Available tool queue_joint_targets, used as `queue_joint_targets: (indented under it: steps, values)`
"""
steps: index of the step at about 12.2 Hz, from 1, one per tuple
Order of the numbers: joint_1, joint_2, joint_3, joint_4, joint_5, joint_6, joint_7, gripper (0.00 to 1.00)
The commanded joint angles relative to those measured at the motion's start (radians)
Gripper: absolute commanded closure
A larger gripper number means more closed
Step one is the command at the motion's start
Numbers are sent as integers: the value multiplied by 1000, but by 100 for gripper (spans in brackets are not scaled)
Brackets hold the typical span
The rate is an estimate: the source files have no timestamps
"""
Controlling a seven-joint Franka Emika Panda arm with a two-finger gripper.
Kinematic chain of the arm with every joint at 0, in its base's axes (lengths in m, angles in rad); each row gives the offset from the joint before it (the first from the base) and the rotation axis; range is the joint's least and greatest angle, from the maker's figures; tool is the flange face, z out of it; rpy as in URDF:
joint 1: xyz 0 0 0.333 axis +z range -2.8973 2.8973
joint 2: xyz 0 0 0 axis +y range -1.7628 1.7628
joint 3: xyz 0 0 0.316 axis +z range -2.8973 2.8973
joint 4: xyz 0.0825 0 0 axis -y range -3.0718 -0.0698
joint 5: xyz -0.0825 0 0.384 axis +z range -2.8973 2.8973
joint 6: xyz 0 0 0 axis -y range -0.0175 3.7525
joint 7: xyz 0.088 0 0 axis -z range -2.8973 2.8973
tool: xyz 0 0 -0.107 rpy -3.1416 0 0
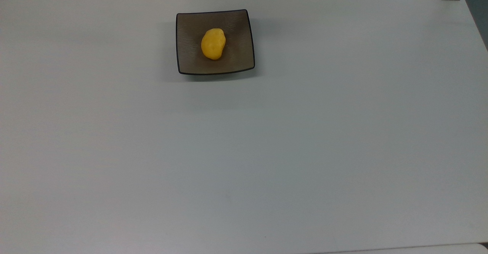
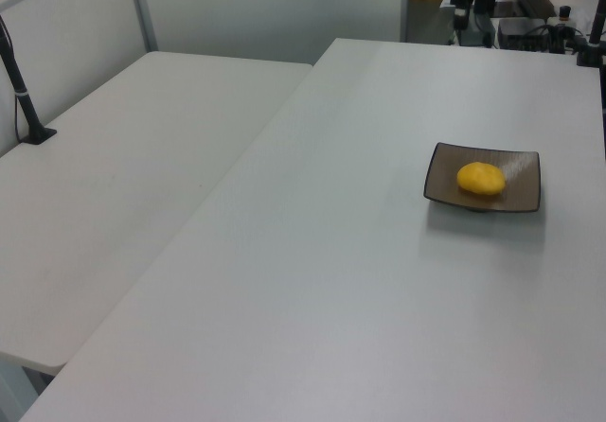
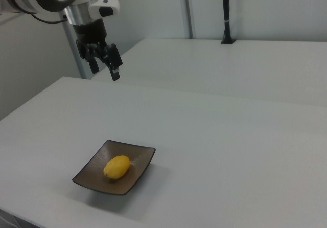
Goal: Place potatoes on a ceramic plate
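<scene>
The potato (image 1: 213,44) lay on the ceramic plate (image 1: 190,61), near the middle of its shallow well and a little toward the far edge in the top view. It was the sole thing the plate held. In the right view the potato (image 3: 116,166) rested lengthwise across the plate (image 3: 92,179), touching the glossy brown surface and clear of the upturned dark rim on every side. In the left view the potato (image 2: 481,178) sat just as centrally on the plate (image 2: 524,200). The plate stood flat on the pale counter (image 1: 244,151), toward its far side in the top view. The tool (image 3: 104,68) hung high above the counter in the right view's upper left, well apart from the plate, its two fingers spread wide and gripping nothing.
</scene>
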State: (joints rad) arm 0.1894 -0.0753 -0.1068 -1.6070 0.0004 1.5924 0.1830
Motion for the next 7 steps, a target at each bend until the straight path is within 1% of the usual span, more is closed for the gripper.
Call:
queue_joint_targets:
  steps: [1, 2, 3, 4, 7]
  values:
    - [-111, 14, 116, -4, 19, 53, -16, 0]
    - [-122, 14, 134, -16, 18, 87, -86, 0]
    - [-120, 20, 133, -19, 18, 118, -153, 0]
    - [-120, 23, 128, -19, 18, 139, -192, 0]
    - [-117, 22, 128, -28, 18, 138, -195, 0]
